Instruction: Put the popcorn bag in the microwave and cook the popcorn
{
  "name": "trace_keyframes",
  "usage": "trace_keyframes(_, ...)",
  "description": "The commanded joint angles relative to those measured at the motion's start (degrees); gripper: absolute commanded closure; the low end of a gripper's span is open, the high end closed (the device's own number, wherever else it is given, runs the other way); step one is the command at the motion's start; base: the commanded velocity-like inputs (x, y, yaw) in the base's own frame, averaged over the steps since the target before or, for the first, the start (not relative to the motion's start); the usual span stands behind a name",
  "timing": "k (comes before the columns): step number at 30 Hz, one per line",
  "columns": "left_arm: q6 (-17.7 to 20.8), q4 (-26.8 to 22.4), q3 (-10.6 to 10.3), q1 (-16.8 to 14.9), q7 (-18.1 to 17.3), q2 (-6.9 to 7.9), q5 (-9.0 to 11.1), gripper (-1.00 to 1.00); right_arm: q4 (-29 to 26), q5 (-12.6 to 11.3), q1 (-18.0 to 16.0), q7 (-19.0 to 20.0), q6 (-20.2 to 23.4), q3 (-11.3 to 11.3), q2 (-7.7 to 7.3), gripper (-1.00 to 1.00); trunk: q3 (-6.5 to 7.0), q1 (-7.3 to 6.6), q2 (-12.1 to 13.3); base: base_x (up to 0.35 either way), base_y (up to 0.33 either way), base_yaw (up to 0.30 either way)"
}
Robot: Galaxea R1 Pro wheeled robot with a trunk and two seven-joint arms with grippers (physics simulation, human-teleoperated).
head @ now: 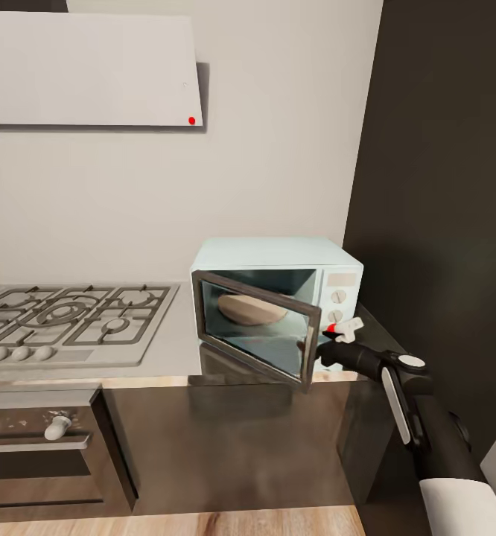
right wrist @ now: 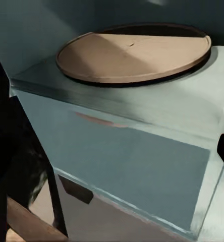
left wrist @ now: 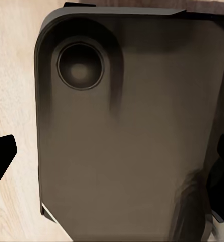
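Observation:
The pale mint-blue microwave [head: 278,298] stands on the grey countertop [head: 170,350] against the wall. Its dark glass door [head: 255,327] hangs partly open, swung out toward me. Inside lies a round tan turntable [head: 252,309], bare on top, also seen close up as the turntable [right wrist: 134,53] on the blue cavity floor. My right gripper [head: 342,330] is at the door's free edge, in front of the knob panel [head: 339,298], fingers apart and holding nothing. My left gripper [left wrist: 112,166] is open, pointing down at my own dark base [left wrist: 132,131]. The popcorn bag and popcorn are out of view.
A gas hob [head: 69,316] is set into the counter left of the microwave, with a built-in oven [head: 39,447] below it. A grey hood [head: 91,71] hangs above. A tall dark cabinet wall [head: 442,186] stands to the right of the microwave, with a strip of counter between them. Wood floor [left wrist: 13,91] lies underneath.

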Motion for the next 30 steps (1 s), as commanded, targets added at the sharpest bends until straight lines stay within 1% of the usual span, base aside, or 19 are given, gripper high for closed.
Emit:
trace_keyframes(1, 0.07, -0.03, 0.08, 0.00, -0.21, 0.00, 0.38, -1.00, -0.07, 0.43, -0.04, 1.53, 0.26, -0.10, -0.01, -1.00, -0.05, 0.00, -0.03, 0.000, 0.000, 0.000)
trace_keyframes(3, 0.08, -0.03, 0.07, 0.00, -0.21, 0.00, 0.40, -1.00, -0.07, 0.54, -0.04, 2.85, 0.26, -0.10, -0.04, -1.00, -0.05, 0.00, -0.03, 0.000, 0.000, 0.000)
trace_keyframes(6, -0.17, -0.03, 0.14, 0.00, -0.23, 0.02, 0.34, -1.00, -0.07, 0.65, -0.04, 3.45, 0.30, -0.11, -0.05, -1.00, -0.05, 0.00, -0.03, -0.065, 0.000, 0.000)
trace_keyframes(14, -0.31, -0.03, 0.24, 0.00, -0.19, 0.05, 0.33, -1.00, -0.07, 0.82, -0.04, 3.46, 0.42, -0.11, -0.02, -1.00, -0.05, 0.00, -0.03, -0.303, 0.000, 0.000)
trace_keyframes(16, -0.31, -0.03, 0.24, 0.00, -0.22, 0.06, 0.33, -1.00, -0.07, 0.96, -0.04, 3.24, 0.43, -0.09, 0.05, -1.00, -0.05, 0.00, -0.03, -0.152, 0.000, 0.000)
trace_keyframes(20, -0.31, -0.03, 0.18, 0.00, -0.22, 0.09, 0.33, -1.00, -0.01, 1.07, -0.04, 2.79, 0.41, -0.02, 0.72, -1.00, -0.05, 0.00, -0.03, -0.036, 0.000, 0.000)
trace_keyframes(23, -0.31, -0.03, 0.17, 0.00, -0.22, 0.07, 0.33, -1.00, 0.01, 1.03, -0.04, 2.65, 0.43, -0.02, 0.93, -1.00, -0.05, 0.00, -0.03, -0.004, 0.000, 0.000)
trace_keyframes(30, -0.31, -0.08, 0.21, 0.00, -0.17, 0.05, 0.33, -1.00, 0.52, 0.94, -0.04, 2.10, 0.50, -0.02, 0.95, -1.00, -0.05, 0.00, -0.03, 0.000, 0.000, 0.000)
